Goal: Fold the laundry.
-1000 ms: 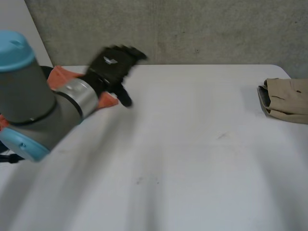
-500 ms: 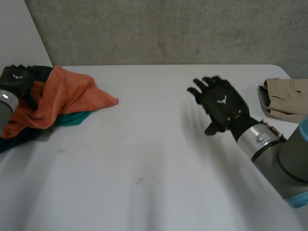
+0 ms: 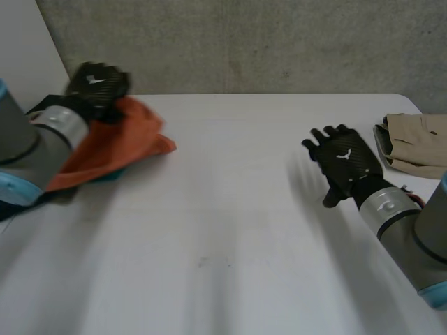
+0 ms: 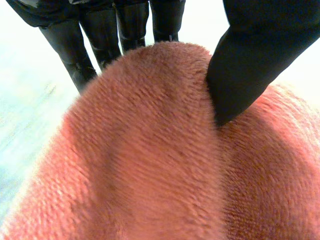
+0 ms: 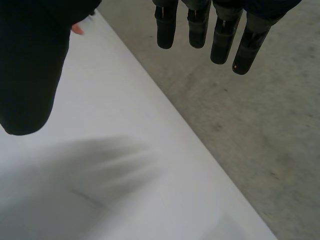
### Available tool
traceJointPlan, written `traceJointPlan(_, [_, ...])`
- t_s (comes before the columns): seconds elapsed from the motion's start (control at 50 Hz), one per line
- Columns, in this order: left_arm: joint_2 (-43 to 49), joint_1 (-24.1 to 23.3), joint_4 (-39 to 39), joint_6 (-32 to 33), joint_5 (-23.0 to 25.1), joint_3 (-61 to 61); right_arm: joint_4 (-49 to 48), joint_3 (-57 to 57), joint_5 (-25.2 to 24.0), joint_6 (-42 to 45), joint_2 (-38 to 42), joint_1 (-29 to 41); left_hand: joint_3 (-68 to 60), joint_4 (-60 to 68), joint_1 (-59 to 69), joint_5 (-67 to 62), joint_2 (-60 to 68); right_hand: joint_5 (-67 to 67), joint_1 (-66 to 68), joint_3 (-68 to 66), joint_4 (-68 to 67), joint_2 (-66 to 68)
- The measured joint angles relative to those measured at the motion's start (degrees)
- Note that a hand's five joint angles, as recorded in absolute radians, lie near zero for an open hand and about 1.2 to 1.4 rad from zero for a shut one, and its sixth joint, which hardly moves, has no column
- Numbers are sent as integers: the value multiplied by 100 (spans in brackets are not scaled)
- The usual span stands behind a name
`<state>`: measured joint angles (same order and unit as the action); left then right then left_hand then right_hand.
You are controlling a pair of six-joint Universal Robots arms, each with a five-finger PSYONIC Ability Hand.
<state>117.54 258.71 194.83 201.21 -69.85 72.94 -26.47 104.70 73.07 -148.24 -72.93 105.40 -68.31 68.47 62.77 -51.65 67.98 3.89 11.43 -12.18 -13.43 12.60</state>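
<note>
Pinching the cloth [image 4: 150, 150] at ten o'clock in the left hand [image 4: 250, 65], likely for dragging it centreward, hovering the right hand [image 3: 346, 162] open and empty at three o'clock.

Cloth: orange fleece cloth [image 4: 150, 165], bunched into a raised hump under the palm.
Left hand [image 4: 255, 55]: thumb against one side of the hump, fingers [image 4: 75, 55] behind the other, pinching it.
Surface [image 4: 20, 125]: pale, beside the cloth.
</note>
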Motion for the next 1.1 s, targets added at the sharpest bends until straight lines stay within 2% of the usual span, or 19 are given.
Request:
traceJointPlan(0.12, [-640, -1363, 50, -694, 415, 678, -6, -5, 176, -32, -160, -243, -4, 11, 0, 0, 15, 0, 0, 0, 0, 0])
traceJointPlan(0.24, [-547, -2347, 70, -1118, 784, 861, -6, -12, 293, -45, -193, -411, -5, 24, 0, 0, 21, 0, 0, 0, 0, 0])
traceJointPlan(0.28, [-386, -2563, 73, -1167, 819, 822, -2, -15, 325, -47, -190, -455, 2643, -2667, -2645, 2278, -2652, 0, 0, 0, 0, 0])
traceJointPlan(0.32, [-284, -2645, 70, -1173, 805, 781, 7, -21, 339, -48, -188, -479, 3128, -3167, -3094, 2696, -3139, 0, 0, 0, 0, 0])
traceJointPlan(0.34, [-163, -2712, 60, -1164, 753, 720, 35, -33, 349, -51, -185, -508, 4357, -4423, -4222, 3849, -4445, 0, 0, 0, 0, 0])
traceJointPlan(0.36, [-121, -2730, 55, -1157, 724, 695, 50, -40, 350, -51, -184, -521, 4884, -4965, -4630, 4339, -4930, 0, 0, 0, 0, 0])
traceJointPlan(0.4, [-28, -2745, 38, -1128, 596, 634, 113, -68, 345, -52, -180, -560, 5218, -5277, -4740, 4642, -5197, 0, 0, 0, 0, 0])
traceJointPlan(0.54, [-244, -2469, -170, -944, -245, 751, 497, -323, 208, -30, -177, -735, 5221, -5278, -4740, 4643, -5199, 0, 0, 0, 0, 0])
traceJointPlan(0.66, [-765, -2154, -504, -843, -1099, 1257, 1349, -745, -352, 132, -177, -848, 5203, -5263, -4710, 4614, -5182, 0, 0, 0, 0, 0])
traceJointPlan(0.76, [-1081, -2010, -736, -717, -1729, 1915, 2720, -1197, -910, 727, -177, -1057, 4209, -4215, -3555, 3519, -4150, 0, 0, 0, 0, 0])
traceJointPlan(0.86, [-1186, -1947, -895, -393, -1963, 2437, 3785, -1388, -1057, 1546, -179, -1237, 3782, -3778, -3187, 3101, -3750, 0, 0, 0, 0, 0])
traceJointPlan(0.94, [-1177, -1921, -1074, 4, -2003, 2868, 4651, -1334, -1032, 2597, -191, -1388, 3747, -3732, -3175, 3061, -3713, 0, 1, -15, -1, 12])
traceJointPlan(1.1, [-802, -1907, -981, 225, -1929, 2996, 5074, -973, -1067, 3414, -425, -1780, 4211, -4294, -3666, 3632, -4182, 22, 21, -123, -15, 15])
